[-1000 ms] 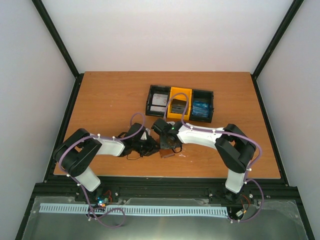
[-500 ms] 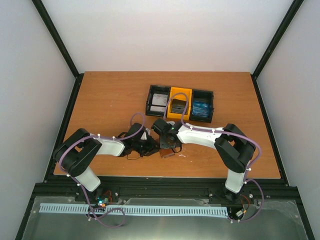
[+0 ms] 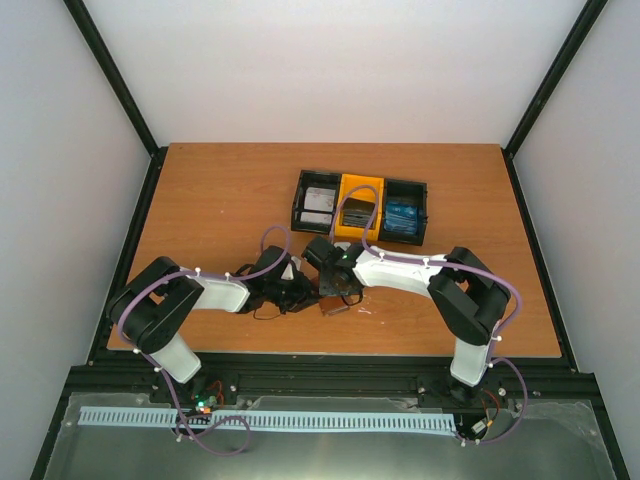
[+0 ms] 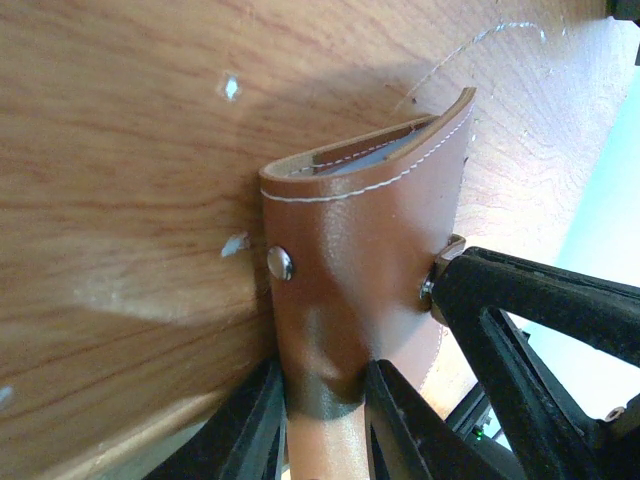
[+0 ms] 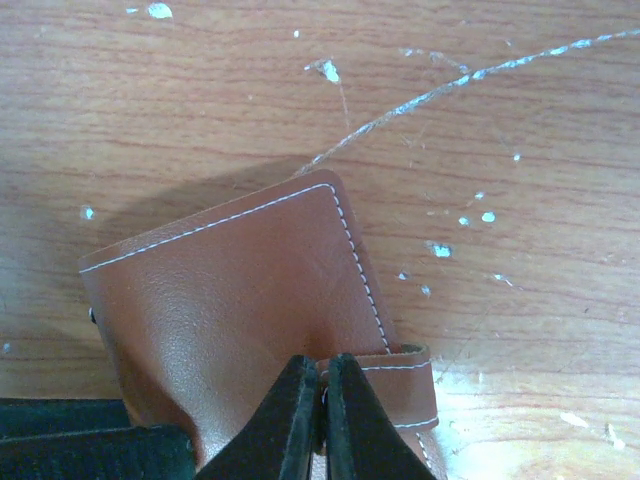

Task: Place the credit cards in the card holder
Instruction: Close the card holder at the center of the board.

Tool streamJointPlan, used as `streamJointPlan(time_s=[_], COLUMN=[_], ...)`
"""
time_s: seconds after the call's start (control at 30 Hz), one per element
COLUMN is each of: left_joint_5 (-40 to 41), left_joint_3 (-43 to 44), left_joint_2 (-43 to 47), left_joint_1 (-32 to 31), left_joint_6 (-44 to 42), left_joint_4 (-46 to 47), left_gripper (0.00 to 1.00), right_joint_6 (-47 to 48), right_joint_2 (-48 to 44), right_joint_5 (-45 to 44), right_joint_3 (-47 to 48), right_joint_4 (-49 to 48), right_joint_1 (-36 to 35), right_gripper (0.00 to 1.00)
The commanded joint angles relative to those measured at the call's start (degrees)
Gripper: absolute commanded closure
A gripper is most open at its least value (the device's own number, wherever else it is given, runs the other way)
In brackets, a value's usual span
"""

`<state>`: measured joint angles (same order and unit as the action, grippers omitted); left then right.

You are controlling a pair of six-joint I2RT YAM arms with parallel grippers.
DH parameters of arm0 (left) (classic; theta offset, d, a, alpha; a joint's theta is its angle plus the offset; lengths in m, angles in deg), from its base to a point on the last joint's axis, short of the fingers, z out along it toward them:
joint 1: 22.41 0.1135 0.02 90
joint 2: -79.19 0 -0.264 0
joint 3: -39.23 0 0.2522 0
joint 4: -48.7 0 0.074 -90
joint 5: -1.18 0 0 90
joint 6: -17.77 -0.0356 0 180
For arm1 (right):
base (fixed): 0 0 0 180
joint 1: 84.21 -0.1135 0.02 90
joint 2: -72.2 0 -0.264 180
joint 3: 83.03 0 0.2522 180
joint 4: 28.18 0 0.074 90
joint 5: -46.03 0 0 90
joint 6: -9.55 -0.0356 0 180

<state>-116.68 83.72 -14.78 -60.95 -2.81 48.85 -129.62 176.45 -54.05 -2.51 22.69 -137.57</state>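
Observation:
The brown card holder (image 4: 360, 250) stands on edge on the table, folded, with a pale inner pocket showing at its top. My left gripper (image 4: 322, 385) is part open around its lower part, one finger on each face. My right gripper (image 5: 322, 375) is shut on the card holder's (image 5: 230, 300) strap (image 5: 405, 385), pinching the strap's end. In the top view both grippers meet at the card holder (image 3: 333, 305) near the table's front middle. The credit cards lie in the tray: whitish (image 3: 318, 205), dark (image 3: 358, 212) and blue (image 3: 402, 218).
The black-and-yellow three-compartment tray (image 3: 298, 196) stands at the back middle of the wooden table (image 3: 220, 190). The right gripper's black finger (image 4: 520, 300) rests against a snap on the card holder. Black frame rails border the table.
The right gripper has shifted slightly to the left at the card holder. The left arm and the card holder have stayed where they were.

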Motion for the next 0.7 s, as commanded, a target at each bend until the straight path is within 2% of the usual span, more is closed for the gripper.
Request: streamJointPlan(time_s=[0.0,0.67], left_joint_5=[7.48,7.53], left_joint_3=[-3.17,-3.03], left_joint_2=[-5.29,-5.63], left_joint_1=[-0.65,-0.65], left_joint_6=[-1.12,-1.23], left_joint_4=[-13.40,-13.38], left_gripper=[0.76,0.75], right_joint_6=[-3.17,-3.08], right_joint_2=[1.29,-0.94], right_joint_5=[0.13,3.65], right_joint_3=[0.82,-2.62], right_joint_4=[-1.90,-7.39], right_joint_1=[-0.51,0.01], right_gripper=[0.96,0.96])
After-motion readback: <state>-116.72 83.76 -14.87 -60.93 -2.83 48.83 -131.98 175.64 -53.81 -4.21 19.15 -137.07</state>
